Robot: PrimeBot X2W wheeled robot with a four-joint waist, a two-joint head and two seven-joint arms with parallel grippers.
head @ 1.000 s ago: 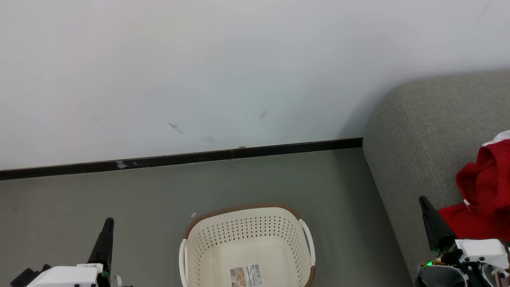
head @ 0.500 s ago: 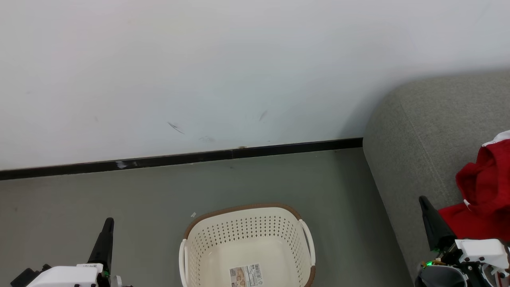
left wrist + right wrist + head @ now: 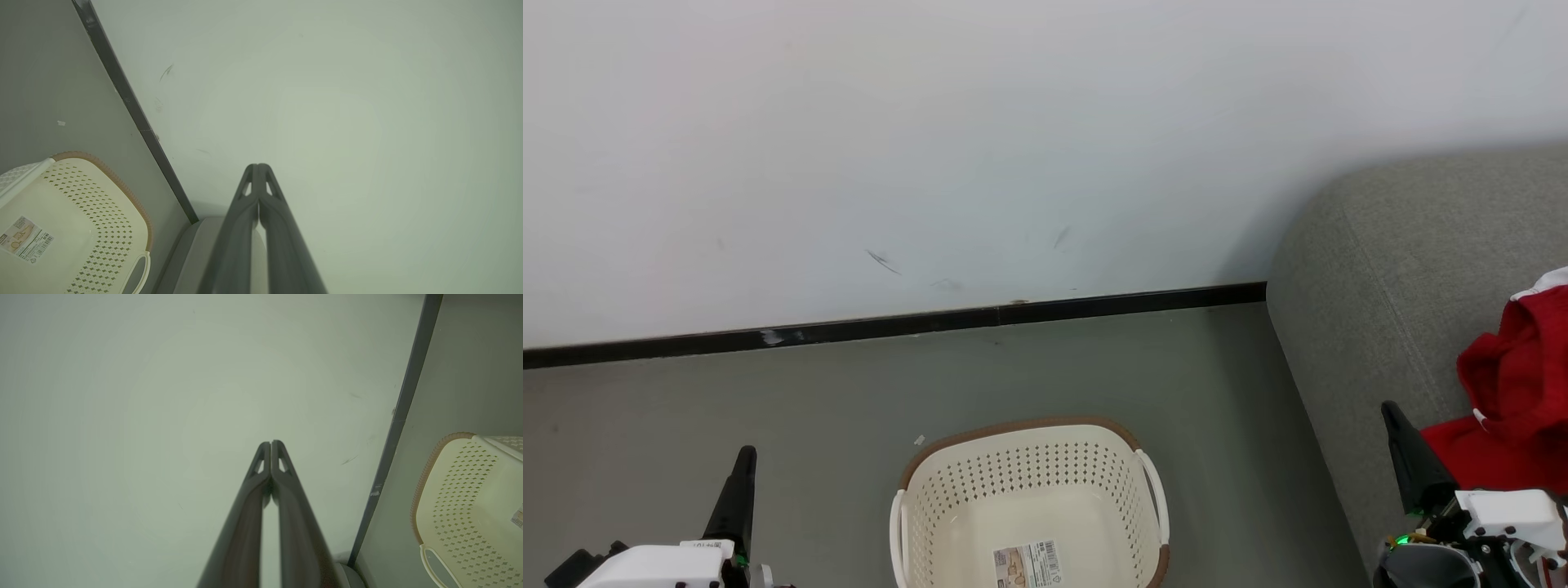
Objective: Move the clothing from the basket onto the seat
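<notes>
Red clothing (image 3: pixel 1512 384) on seat (image 3: pixel 1372 269); basket (image 3: pixel 1029 472) apparently empty.

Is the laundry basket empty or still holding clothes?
Empty: inside the basket sit just its bare bottom and a label; the red clothes lie on the sofa.

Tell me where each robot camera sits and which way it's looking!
Head view: on the robot's head, looking forward and down at the basket, wall and seat holding clothing; left gripper and right gripper poke up below, shut.
Left wrist view: on the left wrist, looking along the shut left gripper at the wall; basket lower left.
Right wrist view: on the right wrist, looking along the shut right gripper at the wall; basket lower right.
Both wrist views share wall, baseboard, basket.
</notes>
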